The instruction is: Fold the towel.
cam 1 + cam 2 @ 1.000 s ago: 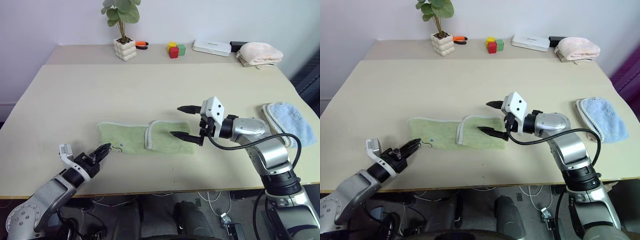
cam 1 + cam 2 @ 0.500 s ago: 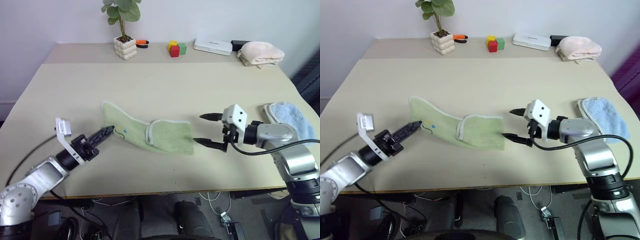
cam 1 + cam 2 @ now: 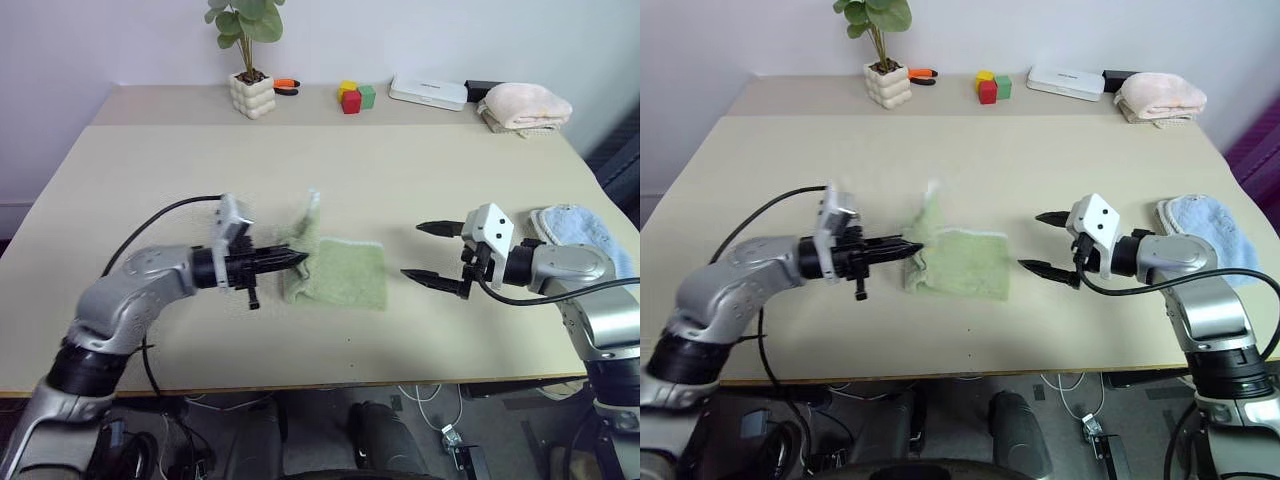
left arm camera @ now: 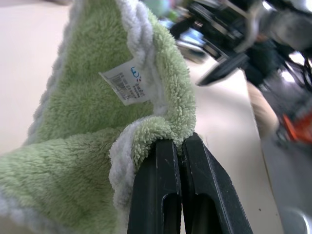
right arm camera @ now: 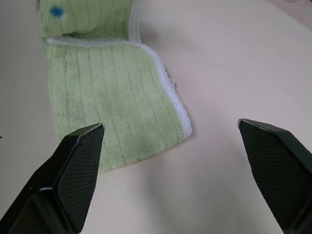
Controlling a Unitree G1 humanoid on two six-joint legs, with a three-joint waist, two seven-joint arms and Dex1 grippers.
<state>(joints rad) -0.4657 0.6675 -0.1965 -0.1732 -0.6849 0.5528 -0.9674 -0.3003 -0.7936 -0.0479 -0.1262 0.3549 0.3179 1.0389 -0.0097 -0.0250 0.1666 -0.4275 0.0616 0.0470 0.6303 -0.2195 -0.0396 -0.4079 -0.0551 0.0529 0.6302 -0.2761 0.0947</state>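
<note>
One towel end lifted over the other.
Left tool (image 3: 297, 259) grips green towel (image 3: 345, 275) corner; right tool (image 3: 430, 252) gapes beside its far end.

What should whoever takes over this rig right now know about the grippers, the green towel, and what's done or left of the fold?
Left gripper: shut on the towel's left end, lifted above the table and carried over toward the right half.
Right gripper: open, empty, apart from the towel's right edge.
Towel: right part lies flat at the table's middle, already folded over once; left end raised and bunched.
Done: right-side fold.
Left: lay the held end down over the flat part, release, square the edges.
</note>
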